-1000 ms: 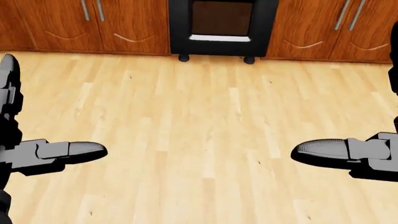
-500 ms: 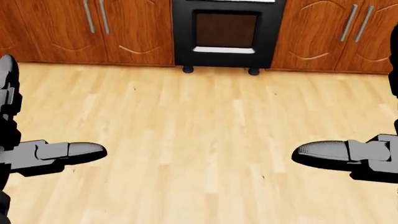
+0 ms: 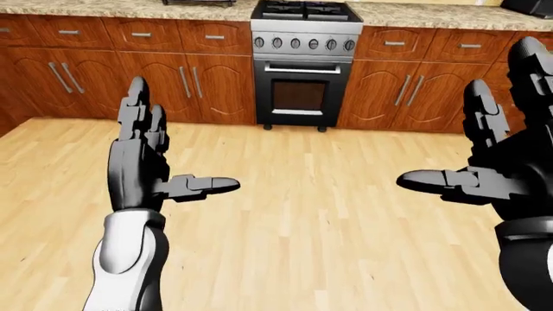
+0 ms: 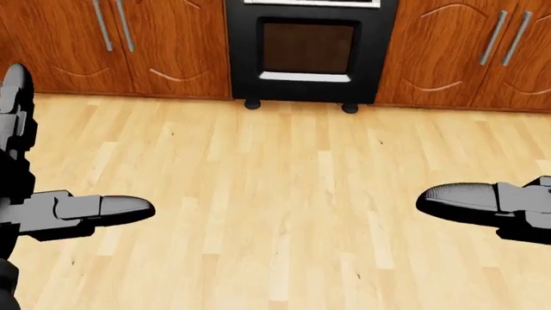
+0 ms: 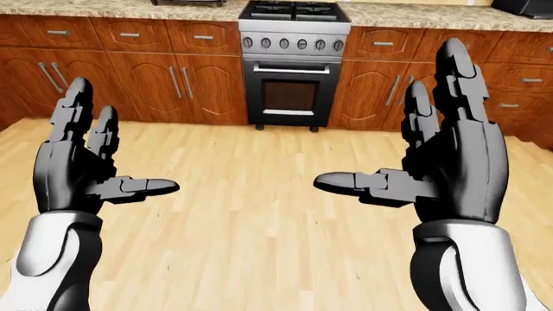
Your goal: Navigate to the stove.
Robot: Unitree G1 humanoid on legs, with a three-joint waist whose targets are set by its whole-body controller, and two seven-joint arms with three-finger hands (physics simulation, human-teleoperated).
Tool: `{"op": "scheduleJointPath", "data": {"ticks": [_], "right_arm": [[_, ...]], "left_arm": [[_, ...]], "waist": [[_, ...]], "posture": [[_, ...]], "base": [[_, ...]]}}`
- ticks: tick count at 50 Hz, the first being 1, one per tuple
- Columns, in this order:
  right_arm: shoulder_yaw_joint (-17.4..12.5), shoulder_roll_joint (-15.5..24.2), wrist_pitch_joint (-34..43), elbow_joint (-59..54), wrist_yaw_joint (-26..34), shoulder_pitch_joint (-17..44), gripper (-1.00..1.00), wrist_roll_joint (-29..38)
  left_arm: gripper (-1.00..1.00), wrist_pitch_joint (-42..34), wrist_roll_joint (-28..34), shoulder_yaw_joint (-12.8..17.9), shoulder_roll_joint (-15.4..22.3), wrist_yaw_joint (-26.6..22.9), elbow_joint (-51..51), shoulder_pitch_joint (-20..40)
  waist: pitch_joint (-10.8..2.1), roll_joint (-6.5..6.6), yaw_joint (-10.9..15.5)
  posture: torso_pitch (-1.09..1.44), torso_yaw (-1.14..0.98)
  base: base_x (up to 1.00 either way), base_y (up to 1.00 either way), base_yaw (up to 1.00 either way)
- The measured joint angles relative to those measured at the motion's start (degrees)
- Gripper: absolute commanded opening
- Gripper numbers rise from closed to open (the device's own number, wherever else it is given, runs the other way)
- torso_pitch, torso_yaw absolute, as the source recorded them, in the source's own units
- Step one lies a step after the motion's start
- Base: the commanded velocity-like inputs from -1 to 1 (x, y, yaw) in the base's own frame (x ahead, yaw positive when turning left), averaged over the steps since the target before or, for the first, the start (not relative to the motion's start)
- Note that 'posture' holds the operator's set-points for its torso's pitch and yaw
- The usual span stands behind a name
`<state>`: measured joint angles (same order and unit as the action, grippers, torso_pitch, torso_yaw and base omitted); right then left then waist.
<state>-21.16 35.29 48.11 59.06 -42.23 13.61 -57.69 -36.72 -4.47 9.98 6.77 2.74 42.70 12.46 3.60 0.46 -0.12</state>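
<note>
Left hand (image 3: 142,162) raised, fingers spread, holding nothing. Stove (image 3: 304,61) dead ahead at top centre of the left-eye view, set between wooden cabinets (image 3: 186,81), well apart across bare plank floor (image 3: 303,220). Right hand (image 5: 449,162) likewise splayed and empty. Approach under way; closing walk probably left.

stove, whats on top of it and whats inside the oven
On top of the stove only black burner grates show, no pots. The oven door is shut with dark glass, so the inside cannot be seen.
</note>
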Motion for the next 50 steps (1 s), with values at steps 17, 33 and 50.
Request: {"op": "scheduleJointPath", "data": {"ticks": [17,33,50], "right_arm": [[0.28,-1.36,0.92,-0.71,1.38,-1.18,1.0,2.28],[0.65,-0.7,0.65,-0.2,1.04,-0.77,1.0,0.4],[-0.04,-0.12,0.44,-0.43,0.08,-0.7,1.0,0.94]], "left_arm": [[1.0,-0.2,-0.14,-0.87,-0.65,-0.32,-1.89,-0.6],[1.0,-0.7,0.36,0.58,-0.24,0.09,-1.6,-1.09],[1.0,-1.34,-0.28,-0.48,-0.44,-0.52,-0.63,-0.29]], "waist": [[0.22,-4.73,0.58],[0.11,0.86,0.98],[-0.71,-3.79,0.1]], "posture": [[0.0,0.0],[0.0,0.0],[0.0,0.0]], "base": [[0.39,-0.18,0.0],[0.26,-0.09,0.0],[0.26,-0.09,0.0]]}}
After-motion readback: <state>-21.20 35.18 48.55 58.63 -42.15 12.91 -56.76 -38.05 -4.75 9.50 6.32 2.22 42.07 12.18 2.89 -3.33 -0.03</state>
